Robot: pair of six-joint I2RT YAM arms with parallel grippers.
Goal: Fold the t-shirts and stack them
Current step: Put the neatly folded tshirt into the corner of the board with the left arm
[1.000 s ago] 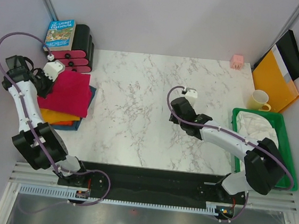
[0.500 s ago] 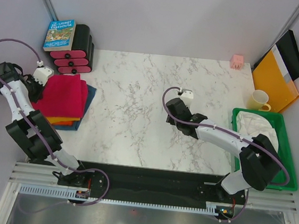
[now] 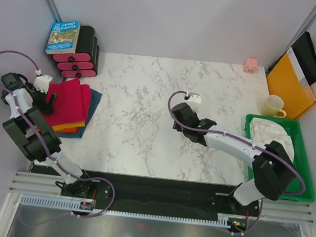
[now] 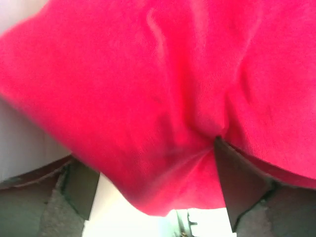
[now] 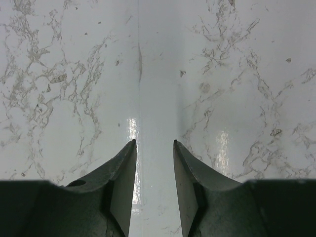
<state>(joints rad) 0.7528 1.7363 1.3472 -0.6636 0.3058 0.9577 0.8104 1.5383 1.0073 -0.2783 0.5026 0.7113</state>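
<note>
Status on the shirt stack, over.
Left gripper open at red shirt. Right gripper open, empty, over table. Red tops orange shirt, blue shirt. Nothing blocking.

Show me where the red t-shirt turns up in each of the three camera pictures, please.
Top external: the red t-shirt lies at the left edge of the table.
Left wrist: it fills most of the picture.
Right wrist: not in it, only bare table.
Shared landmark: the left gripper at the shirt's left side; its dark fingers frame the cloth in the wrist view.

Bright even light, glare on table [image 5: 222, 140] — left wrist view blurred
</note>
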